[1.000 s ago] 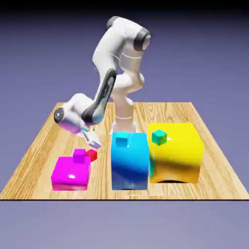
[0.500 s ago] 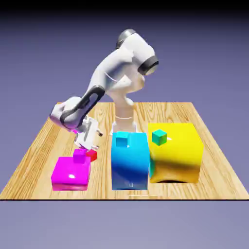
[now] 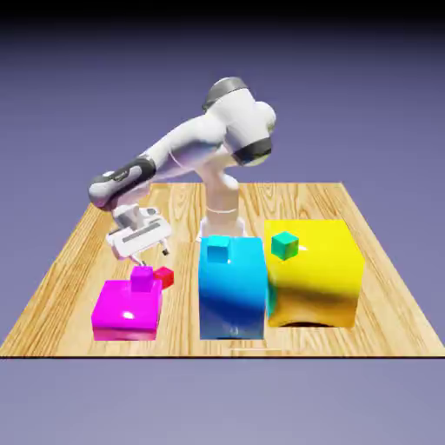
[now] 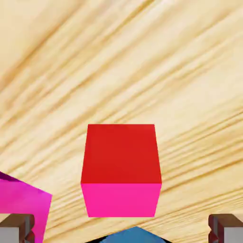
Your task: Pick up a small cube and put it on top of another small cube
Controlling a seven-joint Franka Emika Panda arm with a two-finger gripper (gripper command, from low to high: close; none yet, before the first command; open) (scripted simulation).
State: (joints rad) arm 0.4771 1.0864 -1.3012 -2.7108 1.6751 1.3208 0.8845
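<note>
The white two-finger pincer, spread wide and empty, hangs above the small glossy red cube, which sits on the wooden counter just beside the big magenta block.

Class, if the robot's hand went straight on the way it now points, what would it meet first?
Probably the red cube, which lies ahead between the open hand's fingers; depth is unclear, and one finger might touch the magenta shape first.
</note>
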